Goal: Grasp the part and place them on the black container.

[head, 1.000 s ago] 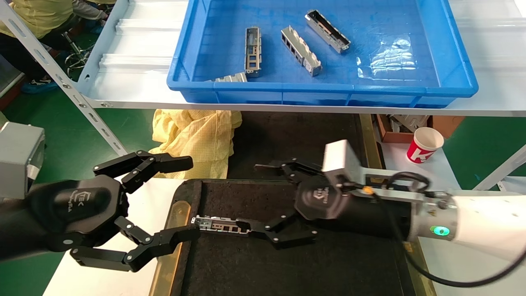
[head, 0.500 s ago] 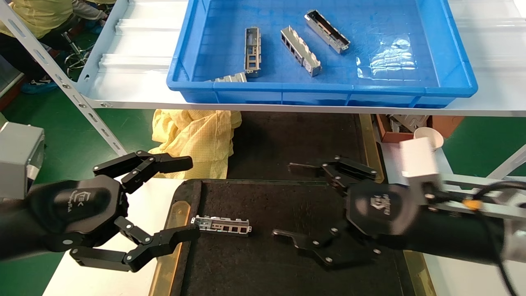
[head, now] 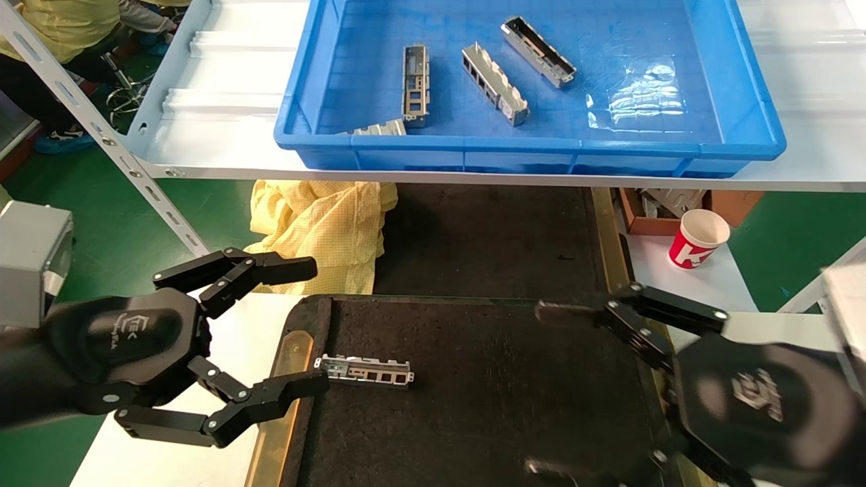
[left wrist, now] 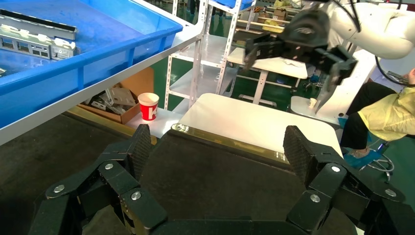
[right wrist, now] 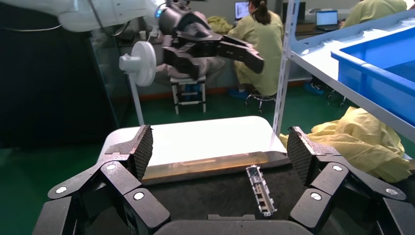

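Observation:
One silver-grey part [head: 364, 370] lies flat on the black container [head: 487, 406], near its left brass strip. In the right wrist view the same part [right wrist: 260, 191] lies free ahead of the fingers. My right gripper [head: 538, 389] hovers open and empty over the container's right side, well clear of the part. My left gripper [head: 318, 326] is open over the container's left edge, its lower fingertip just left of the part without holding it. Several more parts [head: 416, 84] lie in the blue crate [head: 528, 145].
The blue crate sits on a white shelf above and behind the container. A yellow cloth [head: 325, 230] is heaped behind the container's left end. A red paper cup [head: 699, 238] and a cardboard box [head: 649, 210] stand at the right. A slanted shelf strut [head: 101, 128] crosses the left.
My right gripper has let go of the part and drawn back to the right and toward me, leaving it on the container. The left gripper has not moved.

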Motion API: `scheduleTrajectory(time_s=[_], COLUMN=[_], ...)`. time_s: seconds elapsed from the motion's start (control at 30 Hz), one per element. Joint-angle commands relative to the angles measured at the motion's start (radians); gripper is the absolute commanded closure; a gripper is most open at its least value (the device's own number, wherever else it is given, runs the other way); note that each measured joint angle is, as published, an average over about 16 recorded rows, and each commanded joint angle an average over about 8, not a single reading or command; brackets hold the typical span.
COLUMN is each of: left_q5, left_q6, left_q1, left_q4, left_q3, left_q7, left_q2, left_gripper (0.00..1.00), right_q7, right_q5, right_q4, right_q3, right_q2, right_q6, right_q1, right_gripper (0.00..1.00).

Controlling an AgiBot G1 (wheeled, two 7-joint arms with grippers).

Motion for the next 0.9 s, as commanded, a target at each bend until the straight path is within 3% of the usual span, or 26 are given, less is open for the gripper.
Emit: scheduleTrajectory(time_s=[0.03, 0.9], left_q5=[0.0, 0.0], left_q6=[0.0, 0.0], left_q1=[0.0, 0.0], left_q4=[0.0, 0.0], left_q3=[0.0, 0.0], left_q7=[0.0, 0.0], left_q2=[0.0, 0.0], left_gripper=[0.0, 0.0], right_q7=[0.015, 0.01], right_q5=[0.001, 0.002], right_q4=[0.026, 0.013], right_q3=[0.027, 0.014], right_q2=[0.021, 0.011], right_q6=[-0.011, -0.005], right_q1=[-0.015, -0.008], right_gripper=[0.0, 0.0])
